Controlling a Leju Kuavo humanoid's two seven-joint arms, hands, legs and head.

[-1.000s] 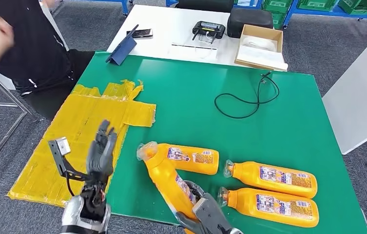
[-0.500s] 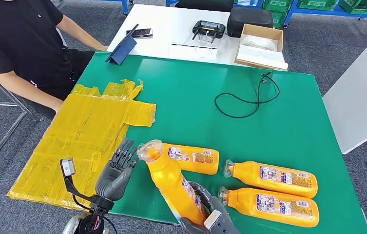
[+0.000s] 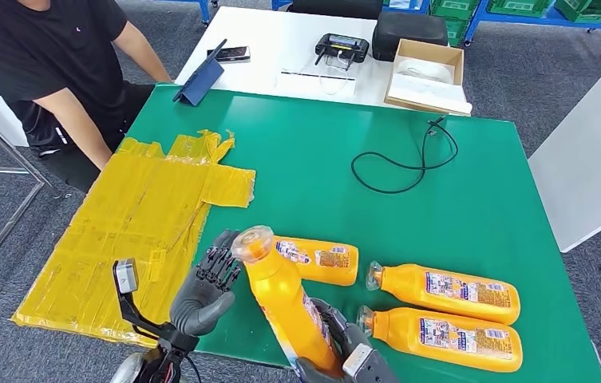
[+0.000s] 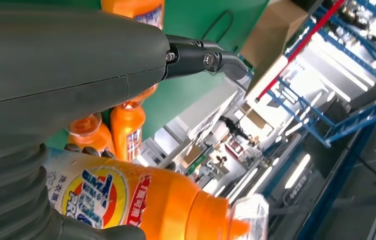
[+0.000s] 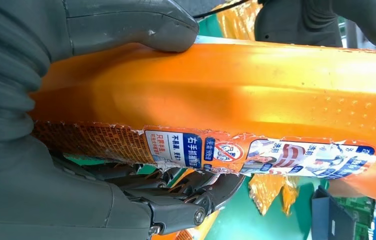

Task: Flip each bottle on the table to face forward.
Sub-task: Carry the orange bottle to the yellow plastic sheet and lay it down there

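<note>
Lifted bottle, lower centre of frame, clasped at its base by right hand; left hand with loosely spread fingers, empty, beside neck: best steady neck before turning, avoiding three lying bottles.

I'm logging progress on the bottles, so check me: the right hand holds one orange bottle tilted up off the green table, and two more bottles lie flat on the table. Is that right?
Not quite. The right hand does hold one orange bottle tilted up off the green table, but three more bottles lie flat on it, not two: one behind the held bottle and two to the right. The head view shows it.
</note>
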